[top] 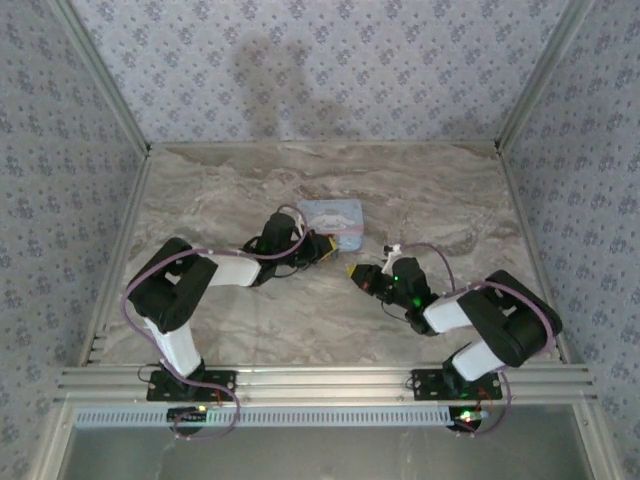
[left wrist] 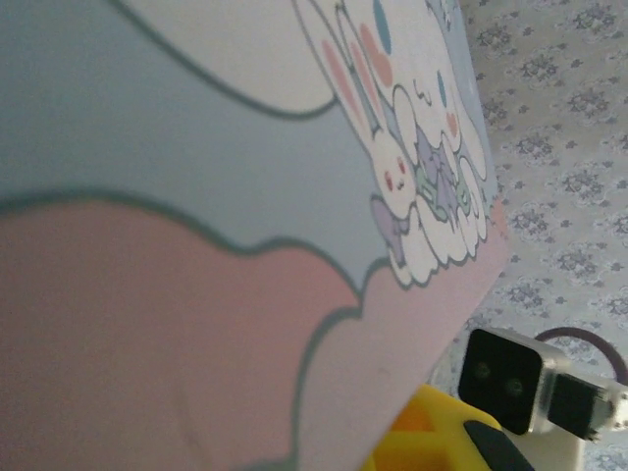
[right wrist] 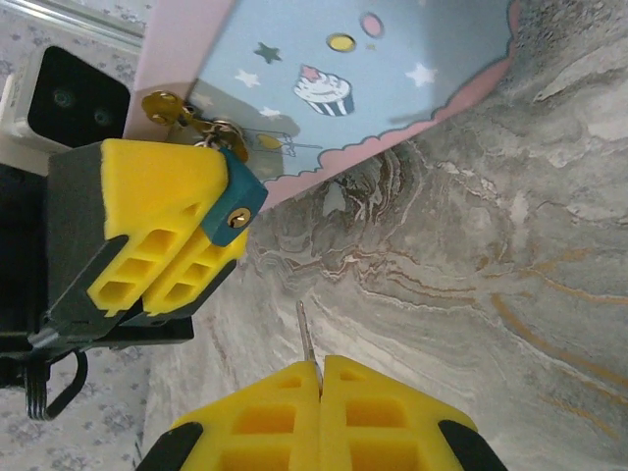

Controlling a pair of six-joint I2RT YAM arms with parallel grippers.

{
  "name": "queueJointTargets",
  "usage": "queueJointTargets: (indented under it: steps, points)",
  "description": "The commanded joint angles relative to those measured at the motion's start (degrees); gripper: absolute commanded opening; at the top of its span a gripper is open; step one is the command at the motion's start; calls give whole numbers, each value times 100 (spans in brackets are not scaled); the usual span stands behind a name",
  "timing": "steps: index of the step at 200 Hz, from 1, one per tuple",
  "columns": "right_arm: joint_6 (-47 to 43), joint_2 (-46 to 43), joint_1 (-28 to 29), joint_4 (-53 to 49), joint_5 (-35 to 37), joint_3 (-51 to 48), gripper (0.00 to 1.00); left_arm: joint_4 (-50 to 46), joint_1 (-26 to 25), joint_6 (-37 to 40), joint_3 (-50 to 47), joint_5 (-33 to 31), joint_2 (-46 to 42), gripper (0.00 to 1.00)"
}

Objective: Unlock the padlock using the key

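My left jaws pinch the teal padlock [right wrist: 240,196] against the near side of the tin [right wrist: 392,88], which lies near the middle of the surface [right wrist: 471,255]. The padlock's brass keyhole faces my right arm. My right jaws are pressed together on the key [right wrist: 305,334]; its thin blade points toward the padlock, close to it but not touching.

top view high behind arms, looking down, wrist views close-up, all share the tin [right wrist: 373,78], 12 o'clock from right wrist
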Motion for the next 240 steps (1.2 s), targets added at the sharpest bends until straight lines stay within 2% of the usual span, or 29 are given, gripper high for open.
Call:
queueJointTargets:
  steps: [1, 85, 240]
  points:
    - [345, 238, 33, 875, 63, 171, 0, 451, 34, -120, -48, 216, -189, 0]
    - [625, 1048, 16, 1730, -183, 326, 0, 871, 68, -296, -177, 337, -123, 0]
    - [748, 1236, -126, 2036, -432, 400, 0, 1270, 67, -439, -296, 473, -39, 0]
